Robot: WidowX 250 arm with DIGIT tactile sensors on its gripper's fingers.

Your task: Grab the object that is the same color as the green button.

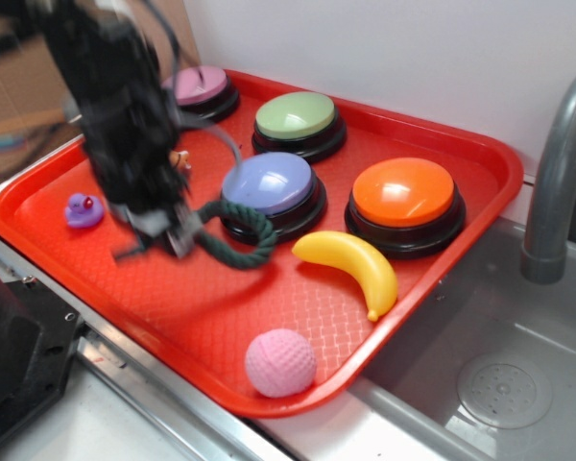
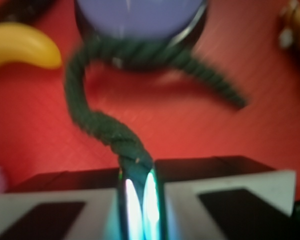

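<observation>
The dark green twisted rope piece (image 1: 238, 235) curls in front of the lavender-blue button (image 1: 269, 184) on the red tray (image 1: 58, 245). My gripper (image 1: 178, 235) is shut on one end of the rope, low over the tray's left middle. In the wrist view the rope (image 2: 97, 122) runs from between my closed jaws up and around the blue button's base (image 2: 140, 50); my gripper (image 2: 138, 182) pinches its near end. The pale sage-green button (image 1: 297, 117) stands at the back of the tray, behind the blue one.
An orange button (image 1: 404, 197) and a pink button (image 1: 204, 88) also stand on the tray. A yellow banana (image 1: 355, 264), a pink ball (image 1: 279, 362) and a purple duck (image 1: 83, 208) lie around. A sink (image 1: 499, 384) and faucet (image 1: 557, 173) are at the right.
</observation>
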